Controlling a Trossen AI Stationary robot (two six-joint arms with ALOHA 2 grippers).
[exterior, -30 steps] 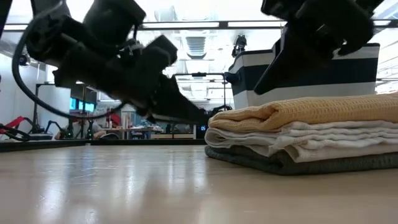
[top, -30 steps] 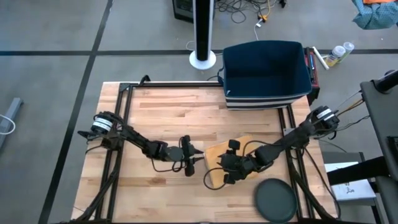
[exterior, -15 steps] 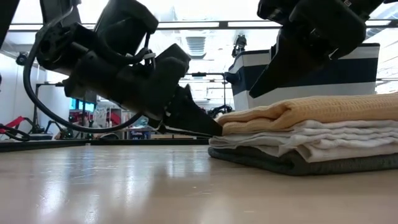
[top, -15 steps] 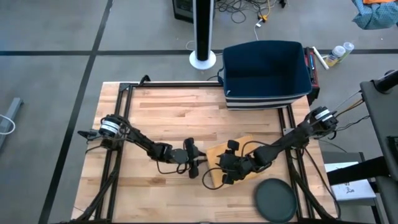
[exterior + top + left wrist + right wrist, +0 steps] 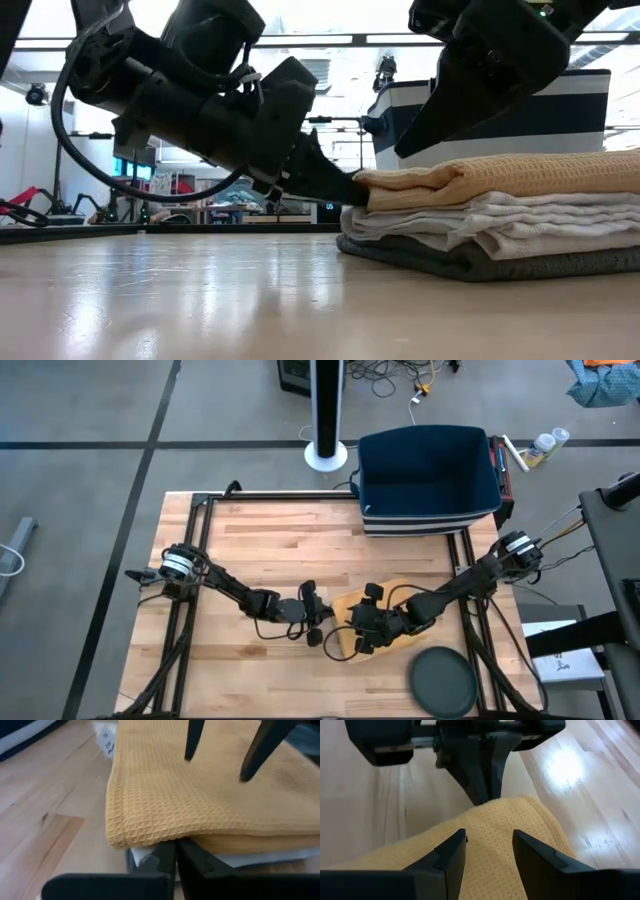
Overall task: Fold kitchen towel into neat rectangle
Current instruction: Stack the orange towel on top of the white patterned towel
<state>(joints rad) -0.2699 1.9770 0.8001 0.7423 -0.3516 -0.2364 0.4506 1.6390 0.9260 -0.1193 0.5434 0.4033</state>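
The yellow waffle-weave towel [image 5: 500, 178] lies folded on top of a stack, over a white towel [image 5: 500, 222] and a grey towel [image 5: 480, 262], on the wooden table [image 5: 260, 540], toward the table's 4 o'clock part in the high view. The left gripper [image 5: 176, 854] sits at the stack's 9 o'clock edge, its jaws closed together with the tips tucked just under the yellow towel's folded corner; whether cloth is pinched between them cannot be told. The right gripper [image 5: 489, 851] hovers over the yellow towel from the 3 o'clock side, fingers parted and pointing down at the cloth, holding nothing. A dark round disc [image 5: 443, 682] rests at the table's 5 o'clock corner, and a navy bin [image 5: 428, 475] stands at 1 o'clock
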